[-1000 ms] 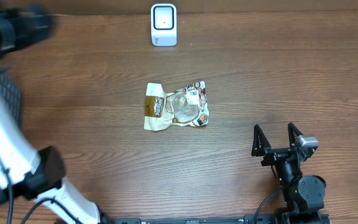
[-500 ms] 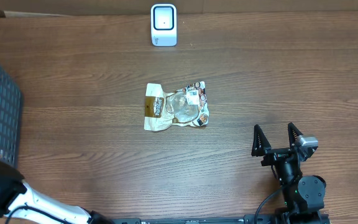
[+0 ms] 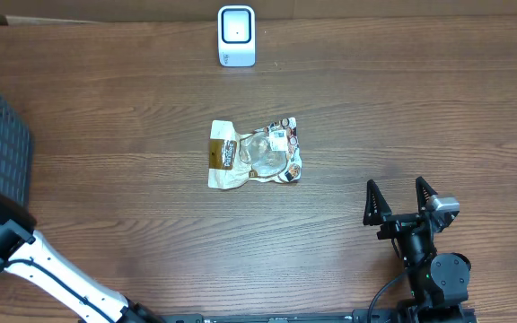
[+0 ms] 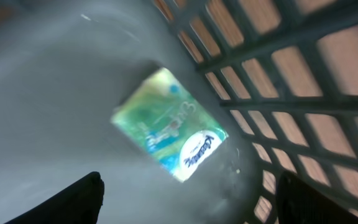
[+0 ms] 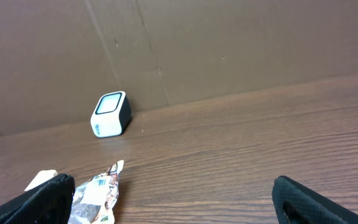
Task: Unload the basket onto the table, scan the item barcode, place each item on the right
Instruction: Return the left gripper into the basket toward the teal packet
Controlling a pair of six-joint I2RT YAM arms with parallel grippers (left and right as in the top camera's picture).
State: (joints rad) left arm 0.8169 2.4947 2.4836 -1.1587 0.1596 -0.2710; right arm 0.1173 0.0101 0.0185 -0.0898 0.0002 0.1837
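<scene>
Green and white, a small soft pack (image 4: 169,134) lies on the grey floor of the dark mesh basket (image 3: 3,148) at the table's left edge. The left gripper (image 4: 189,182) hangs directly over it, inside the basket, fingers wide apart with nothing between them. The pack sits just ahead of the gap, its long axis slanting across the line from finger to finger, so a wrist turn would likely be needed to close across its short side. A crumpled snack packet (image 3: 255,154) lies at the centre of the wooden table (image 3: 402,108), long axis left to right, well apart from both arms. The right gripper (image 3: 395,185) is the nearer to it, resting near the front edge, spread wide and empty, pointing toward the far edge, well right of the white scanner (image 3: 237,36). Which item is to be scanned I cannot tell; the left arm's place suggests the green pack
</scene>
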